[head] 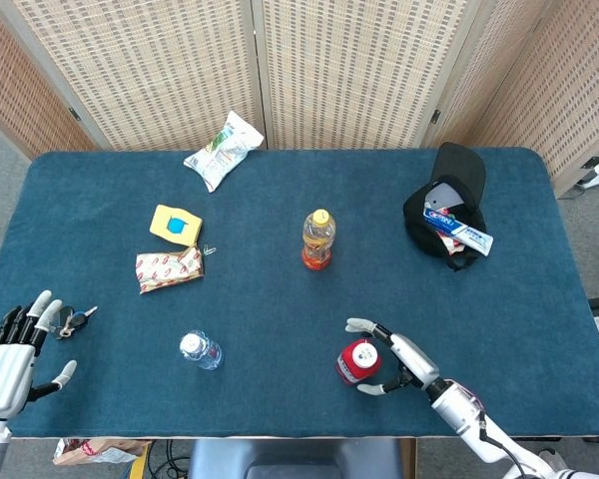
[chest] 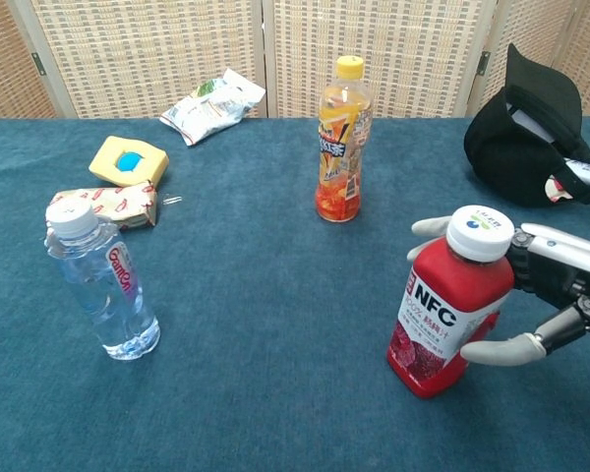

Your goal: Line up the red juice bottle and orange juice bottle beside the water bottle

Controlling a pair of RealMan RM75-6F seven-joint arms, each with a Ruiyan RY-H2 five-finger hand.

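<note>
The red juice bottle [chest: 449, 303] is standing upright near the front edge of the blue table [head: 280, 299], right of centre; the right hand [chest: 556, 290] is cupping around it from the right, fingers [chest: 431, 227] reaching behind the white cap and thumb lying against the lower body, though whether the grasp is firm I cannot tell. The orange juice bottle [head: 317, 239] is standing upright well behind it, mid-table; the water bottle [head: 200, 350] is standing apart to the left, near the front. The left hand [head: 10, 364] is hanging at the table's front left corner with fingers spread, holding nothing, just beside a bunch of keys [head: 75, 320].
</note>
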